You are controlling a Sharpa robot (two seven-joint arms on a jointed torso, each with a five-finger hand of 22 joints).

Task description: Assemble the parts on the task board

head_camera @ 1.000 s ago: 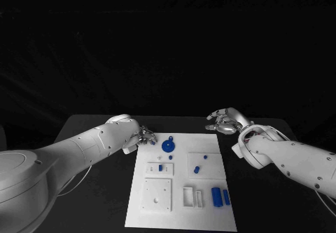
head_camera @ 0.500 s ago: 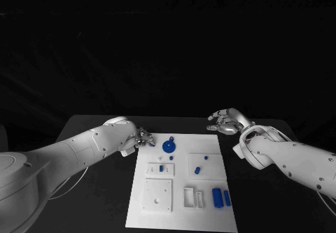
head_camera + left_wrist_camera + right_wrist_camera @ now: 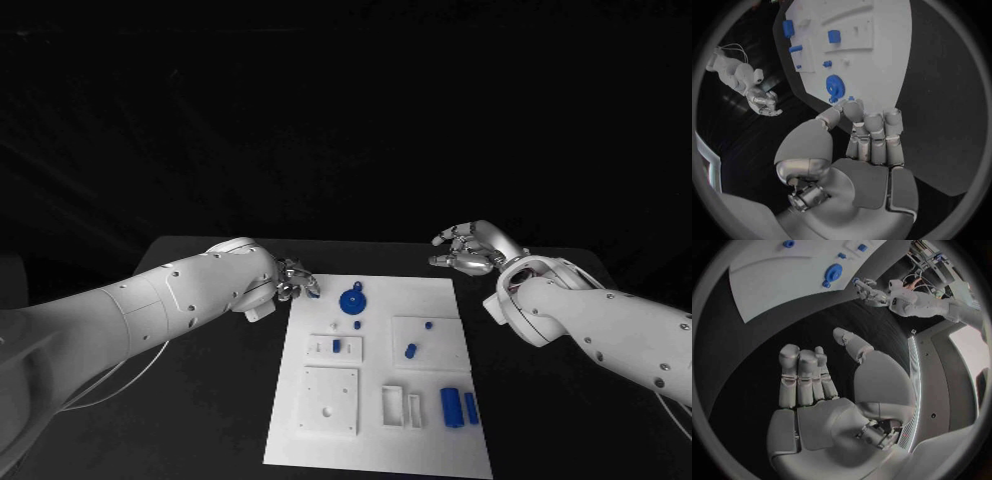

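Left robot hand (image 3: 294,280) sits at the far-left corner of the board (image 3: 433,440), fingers curled together. Wrist view shows thumb and fingertip (image 3: 853,107) pinched on a tiny blue part (image 3: 851,98) at the board's edge, just beside the blue disc (image 3: 351,298). Too small to be sure what the part is.

Right robot hand (image 3: 470,250) is over the bare table (image 3: 188,250) just past the board's far-right corner, well apart from the parts. Fingers apart, palm down-ish, holding nothing; wrist view confirms (image 3: 817,390).

Board lies in the middle of the table, long side running away from the robot. On it:
- blue disc near the far edge, left of centre
- small blue peg (image 3: 353,324) just below the disc
- raised oblong plate (image 3: 335,348) with a short blue piece (image 3: 336,345) in it, left side
- raised plate (image 3: 424,343) on the right with a blue bit (image 3: 427,324) and a blue oblong (image 3: 410,351)
- larger white square plate (image 3: 327,401) with a hole, near-left
- 2 white slotted blocks (image 3: 400,406) near centre
- 2 blue cylinders (image 3: 459,406) lying side by side, near-right
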